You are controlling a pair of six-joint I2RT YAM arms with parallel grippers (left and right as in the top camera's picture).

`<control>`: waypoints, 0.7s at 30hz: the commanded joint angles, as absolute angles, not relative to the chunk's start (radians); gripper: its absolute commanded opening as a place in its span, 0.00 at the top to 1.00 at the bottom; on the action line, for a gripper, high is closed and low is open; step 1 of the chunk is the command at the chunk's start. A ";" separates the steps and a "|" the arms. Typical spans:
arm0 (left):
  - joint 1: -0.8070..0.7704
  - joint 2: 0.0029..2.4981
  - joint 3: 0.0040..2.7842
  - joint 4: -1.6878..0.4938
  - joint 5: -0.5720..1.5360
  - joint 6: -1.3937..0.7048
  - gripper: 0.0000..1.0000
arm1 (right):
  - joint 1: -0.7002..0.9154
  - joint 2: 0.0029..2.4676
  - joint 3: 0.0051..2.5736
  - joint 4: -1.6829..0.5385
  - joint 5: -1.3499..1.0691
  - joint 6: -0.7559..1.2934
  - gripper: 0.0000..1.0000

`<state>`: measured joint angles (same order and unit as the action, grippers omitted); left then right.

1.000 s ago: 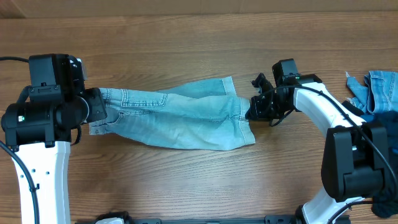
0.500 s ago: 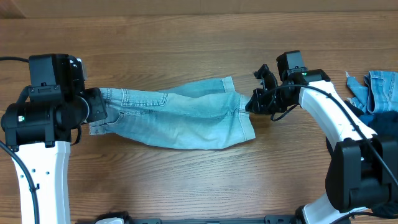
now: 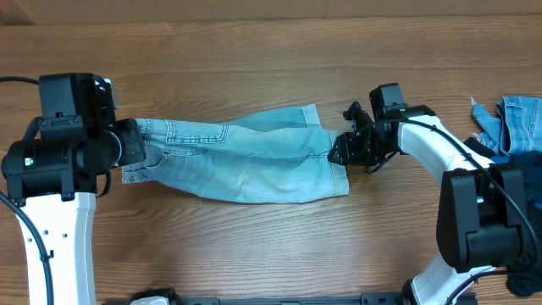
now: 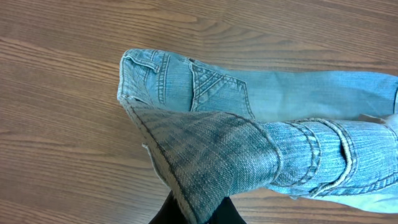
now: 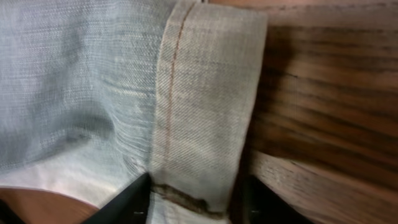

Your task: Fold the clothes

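Note:
The light-blue jeans (image 3: 246, 161) lie stretched across the table, waist to the left and hems to the right. My left gripper (image 3: 135, 152) is shut on the waistband; in the left wrist view the folded waist denim (image 4: 211, 155) rises out of the closed gripper (image 4: 198, 214), with a back pocket (image 4: 217, 90) beyond. My right gripper (image 3: 337, 152) sits at the leg hem. In the right wrist view the hem (image 5: 205, 99) lies between the spread fingers (image 5: 127, 199), flat on the wood, with the gripper (image 5: 196, 202) open around it.
More pale-denim pieces (image 3: 517, 123) lie piled at the table's right edge behind the right arm, with something dark under them (image 3: 506, 159). Bare wood table (image 3: 254, 68) surrounds the jeans. The arm bases stand at the front left and front right.
My right gripper lifted up and right off the hem, then came back down and left onto it. The jeans' hem corner shifted slightly. The left arm has not moved.

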<state>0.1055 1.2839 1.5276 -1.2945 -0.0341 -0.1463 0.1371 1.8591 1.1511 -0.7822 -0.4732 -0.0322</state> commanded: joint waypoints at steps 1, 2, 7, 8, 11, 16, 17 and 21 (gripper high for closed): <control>0.112 1.276 1.568 -1.286 -0.025 -0.126 0.95 | 0.133 1.864 1.145 -0.760 -0.527 -0.034 0.76; 0.112 1.276 1.568 -1.286 -0.025 -0.126 0.95 | 0.132 1.864 1.157 -0.771 -0.542 -0.034 0.79; 0.112 1.276 1.568 -1.286 -0.026 -0.127 0.96 | 0.117 1.829 1.275 -0.933 -0.559 -0.034 0.96; 0.112 1.276 1.572 -1.282 -0.026 -0.126 0.96 | 0.108 1.797 1.310 -0.975 -0.564 -0.033 0.96; 0.112 1.276 1.678 -1.291 -0.025 -0.127 0.96 | 0.060 1.643 1.410 -1.073 -0.563 -0.012 0.96; 0.112 1.276 1.925 -1.241 0.134 -0.181 0.96 | -0.131 1.388 1.545 -1.063 -0.568 0.087 0.96; 0.112 1.276 1.953 -1.196 0.239 -0.202 0.96 | -0.161 1.345 1.551 -1.039 -0.594 0.081 0.96; 0.112 1.324 1.954 -1.187 0.348 -0.209 0.96 | -0.175 1.283 1.551 -1.070 -0.615 0.018 0.96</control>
<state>0.1055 1.2926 1.9274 -1.1660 0.2623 -0.1852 -0.1741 1.2877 1.5333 -1.0435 -0.5968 0.0448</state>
